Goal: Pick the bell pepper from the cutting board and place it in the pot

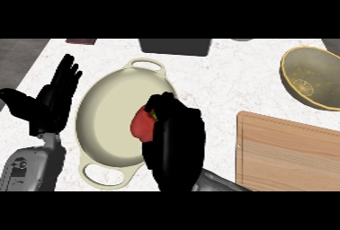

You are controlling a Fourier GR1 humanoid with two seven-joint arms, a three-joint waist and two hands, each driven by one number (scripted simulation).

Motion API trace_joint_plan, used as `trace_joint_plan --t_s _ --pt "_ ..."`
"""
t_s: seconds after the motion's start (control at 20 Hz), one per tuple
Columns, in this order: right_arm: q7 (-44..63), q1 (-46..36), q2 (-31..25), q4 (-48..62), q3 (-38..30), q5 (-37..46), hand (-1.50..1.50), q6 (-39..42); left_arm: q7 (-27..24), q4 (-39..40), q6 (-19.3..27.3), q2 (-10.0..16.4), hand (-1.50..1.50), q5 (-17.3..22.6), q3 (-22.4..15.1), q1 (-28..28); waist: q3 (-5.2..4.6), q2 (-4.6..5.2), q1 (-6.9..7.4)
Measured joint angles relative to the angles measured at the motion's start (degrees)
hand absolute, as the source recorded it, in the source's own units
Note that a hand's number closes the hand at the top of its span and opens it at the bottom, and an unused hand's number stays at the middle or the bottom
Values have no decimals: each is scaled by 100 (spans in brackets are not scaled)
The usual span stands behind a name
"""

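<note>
A red bell pepper [140,126] with a bit of green stem shows over the right half of the cream oval pot [109,117]. My right hand [174,134] is curled round the pepper from the right and hides most of it. I cannot tell whether the pepper touches the pot's floor. The wooden cutting board [292,155] lies at the lower right with nothing on it. My left hand [56,96] stands open at the left of the pot, fingers up, resting.
An olive and yellow bowl [312,76] sits at the upper right. A dark grey object [175,46] lies at the counter's far edge beyond the pot, and a small dark red item [81,41] at the far left. The counter's left edge runs near my left hand.
</note>
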Motion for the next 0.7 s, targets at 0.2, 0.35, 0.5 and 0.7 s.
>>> trace_joint_plan --t_s 0.2,0.35,0.5,0.7 --pt "45 -130 -5 178 -131 -19 150 -210 -14 11 11 -14 0 0 5 -26 6 28 -5" --pt "71 -266 -7 583 -228 124 150 -305 24 -2 -5 40 0 24 58 -57 5 33 -32" --pt "160 -386 -12 1067 -319 437 150 -117 29 -52 1 53 0 40 96 38 2 14 -97" --pt "185 -488 -17 1681 -401 573 150 31 16 -70 -10 53 0 62 114 37 5 34 -128"
